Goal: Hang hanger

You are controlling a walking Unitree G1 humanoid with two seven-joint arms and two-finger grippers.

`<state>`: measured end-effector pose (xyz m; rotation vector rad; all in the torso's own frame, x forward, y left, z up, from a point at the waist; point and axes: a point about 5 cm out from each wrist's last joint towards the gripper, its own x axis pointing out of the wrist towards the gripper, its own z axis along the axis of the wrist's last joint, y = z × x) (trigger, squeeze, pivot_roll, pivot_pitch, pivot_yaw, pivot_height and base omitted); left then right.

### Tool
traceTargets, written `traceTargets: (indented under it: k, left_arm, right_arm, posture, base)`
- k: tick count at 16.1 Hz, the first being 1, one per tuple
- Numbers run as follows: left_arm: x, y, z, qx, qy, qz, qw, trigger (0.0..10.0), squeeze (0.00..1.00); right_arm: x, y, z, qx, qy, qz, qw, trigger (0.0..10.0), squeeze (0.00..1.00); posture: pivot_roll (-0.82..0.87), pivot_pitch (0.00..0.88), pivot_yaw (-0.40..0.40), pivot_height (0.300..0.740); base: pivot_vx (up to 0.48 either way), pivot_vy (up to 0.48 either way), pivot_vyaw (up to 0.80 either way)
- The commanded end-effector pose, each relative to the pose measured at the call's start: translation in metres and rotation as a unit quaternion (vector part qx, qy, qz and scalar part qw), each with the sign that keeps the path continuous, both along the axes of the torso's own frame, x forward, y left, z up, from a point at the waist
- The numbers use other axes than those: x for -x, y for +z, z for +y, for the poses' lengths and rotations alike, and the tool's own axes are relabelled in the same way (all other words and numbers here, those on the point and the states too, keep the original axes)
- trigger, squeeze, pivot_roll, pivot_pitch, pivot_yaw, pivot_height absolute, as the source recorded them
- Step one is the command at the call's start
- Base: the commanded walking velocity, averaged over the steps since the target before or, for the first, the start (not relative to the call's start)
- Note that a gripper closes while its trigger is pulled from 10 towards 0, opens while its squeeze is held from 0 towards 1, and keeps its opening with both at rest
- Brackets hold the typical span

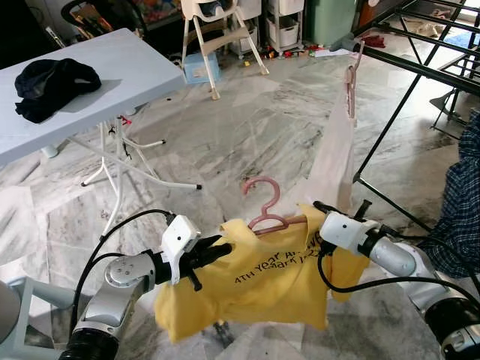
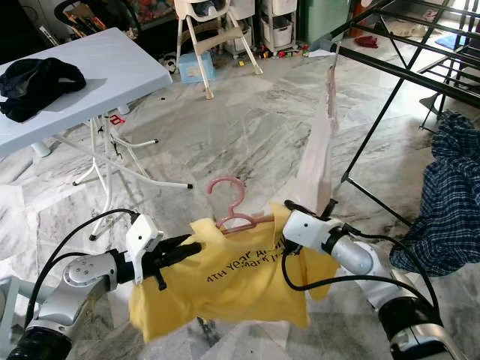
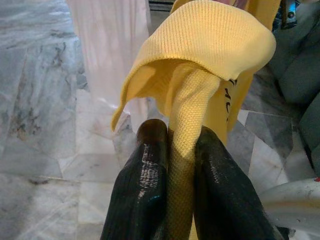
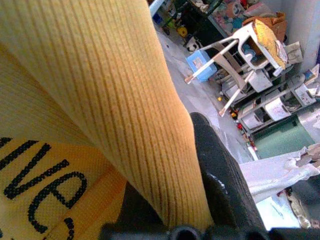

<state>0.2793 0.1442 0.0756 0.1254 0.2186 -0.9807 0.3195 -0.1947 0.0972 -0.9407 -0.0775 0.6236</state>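
Observation:
A yellow T-shirt (image 1: 259, 281) with black lettering hangs on a pink hanger (image 1: 264, 202) whose hook points up, held between both arms above the marble floor. My left gripper (image 1: 222, 249) is shut on the shirt's left shoulder; its black fingers (image 3: 145, 190) pinch a fold of yellow cloth (image 3: 182, 150). My right gripper (image 1: 316, 214) is shut on the shirt's right shoulder, with yellow cloth (image 4: 100, 90) over its finger (image 4: 220, 170). A black drying rack (image 1: 420, 67) stands at the right, with a pale pink garment (image 1: 337, 150) hanging from it on another pink hanger (image 1: 351, 82).
A white folding table (image 1: 112, 75) at the left carries a black garment (image 1: 52, 86). A blue checked garment (image 2: 446, 202) hangs on the rack's right side. A white high chair (image 1: 214, 37), a small blue box (image 1: 201, 66), storage drawers and toys line the far wall.

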Motion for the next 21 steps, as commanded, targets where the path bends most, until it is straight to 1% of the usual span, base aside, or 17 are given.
traceTargets:
  k: [1,2,6,12,17,18,19,21]
  left_arm:
    - [-0.004,0.006,0.011,0.016,0.050,-0.010,0.999,0.0,0.00]
    - [-0.003,0.007,0.011,0.018,0.046,-0.012,0.999,0.0,0.00]
    - [-0.006,0.009,0.013,0.016,0.049,-0.015,0.999,0.0,0.00]
    - [-0.008,0.010,0.009,0.011,0.039,-0.017,0.999,0.0,0.00]
    - [-0.011,0.011,0.009,0.005,0.041,-0.024,0.999,0.0,0.00]
    - [-0.012,0.011,0.009,0.007,0.050,-0.032,0.998,0.0,0.00]
    - [-0.013,0.010,0.009,0.002,0.070,-0.041,0.997,0.0,0.00]
    - [-0.011,0.008,0.006,0.007,0.083,-0.055,0.995,0.0,0.00]
  right_arm:
    - [-0.004,0.008,0.018,-0.021,0.030,-0.021,0.999,0.0,0.00]
    - [-0.005,0.009,0.019,-0.021,0.030,-0.022,0.999,0.0,0.00]
    - [-0.007,0.011,0.020,-0.023,0.029,-0.025,0.999,0.0,0.00]
    - [-0.006,0.009,0.016,-0.026,0.020,-0.029,0.999,0.0,0.00]
    - [-0.007,0.009,0.016,-0.029,0.012,-0.031,0.999,0.0,0.00]
    - [-0.007,0.009,0.016,-0.030,0.012,-0.031,0.999,0.0,0.00]
    - [-0.006,0.008,0.017,-0.031,0.012,-0.030,0.999,0.0,0.00]
    - [-0.005,0.007,0.018,-0.039,0.011,-0.028,0.999,0.0,0.00]
  posture:
    - [-0.09,0.059,0.123,0.740]
    - [-0.08,0.057,0.122,0.740]
    - [-0.08,0.047,0.130,0.740]
    - [-0.10,0.039,0.145,0.740]
    - [-0.10,0.032,0.150,0.740]
    - [-0.09,0.030,0.149,0.740]
    - [-0.09,0.030,0.147,0.740]
    - [-0.09,0.028,0.141,0.740]
  base:
    - [0.000,0.420,0.00]
    - [0.000,0.424,0.00]
    - [0.258,0.406,0.00]
    - [0.255,0.407,0.00]
    - [0.254,0.373,0.00]
    - [0.000,0.000,0.00]
    - [0.000,0.000,0.00]
    - [0.000,0.000,0.00]
